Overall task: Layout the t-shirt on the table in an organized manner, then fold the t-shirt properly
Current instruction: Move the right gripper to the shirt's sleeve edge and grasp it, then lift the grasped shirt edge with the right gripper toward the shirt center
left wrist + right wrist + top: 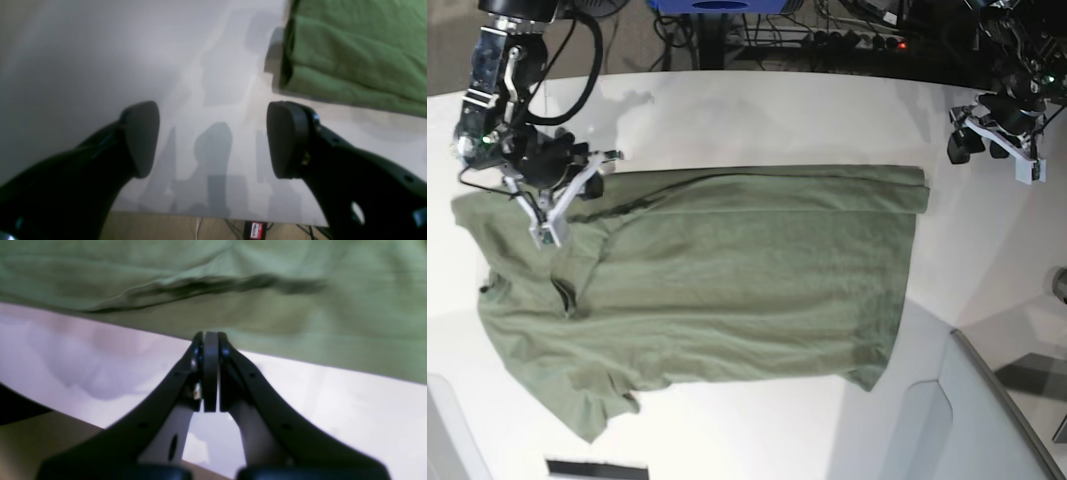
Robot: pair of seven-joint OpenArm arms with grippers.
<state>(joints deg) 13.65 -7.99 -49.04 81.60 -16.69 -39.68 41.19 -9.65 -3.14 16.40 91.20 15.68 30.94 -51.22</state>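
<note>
The olive-green t-shirt (727, 270) lies spread on the white table (727, 110), hem to the right, sleeves to the left, its far edge folded over in a strip. My right gripper (589, 186) is shut, its tips (210, 336) at the shirt's (233, 280) far edge over the table (333, 406); no cloth shows between the pads. My left gripper (213, 140) is open and empty above bare table (100, 66), apart from the shirt's folded corner (360, 56). In the base view it (983, 148) sits right of the shirt's far right corner.
A grey translucent panel (987, 420) stands at the near right corner. Cables and equipment (827, 30) lie beyond the far edge. A dark strip (592, 468) sits at the near edge. In the left wrist view the table edge and floor clutter (255, 230) are just below the gripper.
</note>
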